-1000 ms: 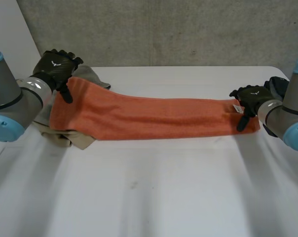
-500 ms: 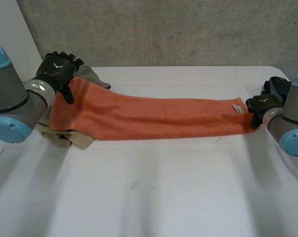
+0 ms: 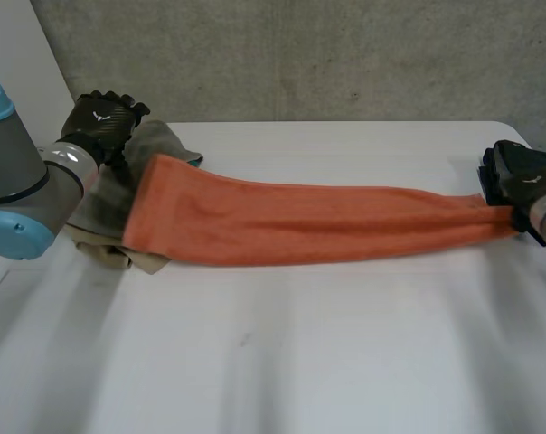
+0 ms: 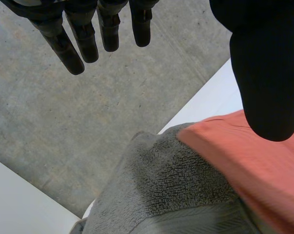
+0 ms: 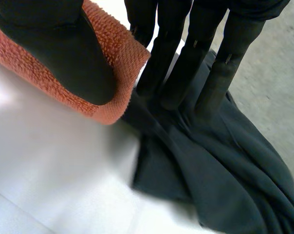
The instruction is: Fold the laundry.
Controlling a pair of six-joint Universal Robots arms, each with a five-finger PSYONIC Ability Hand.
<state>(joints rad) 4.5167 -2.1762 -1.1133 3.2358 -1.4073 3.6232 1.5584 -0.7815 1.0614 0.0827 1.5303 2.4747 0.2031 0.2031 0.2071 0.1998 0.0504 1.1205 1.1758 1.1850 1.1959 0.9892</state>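
A long orange towel (image 3: pixel 309 221) lies stretched across a white table (image 3: pixel 273 362), from the right hand (image 3: pixel 519 176), which pinches its end between thumb and fingers, to a spot just beside the left hand (image 3: pixel 101 122). That far end rests on a crumpled grey towel (image 3: pixel 106 203) under the left hand, whose fingers hang straight and hold nothing. A dark cloth (image 5: pixel 225 165) lies bunched beneath the right hand's fingertips.

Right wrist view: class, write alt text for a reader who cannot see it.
The right hand pinches the end of an orange towel between thumb and fingers. A dark cloth lies crumpled at its fingertips on the white table.
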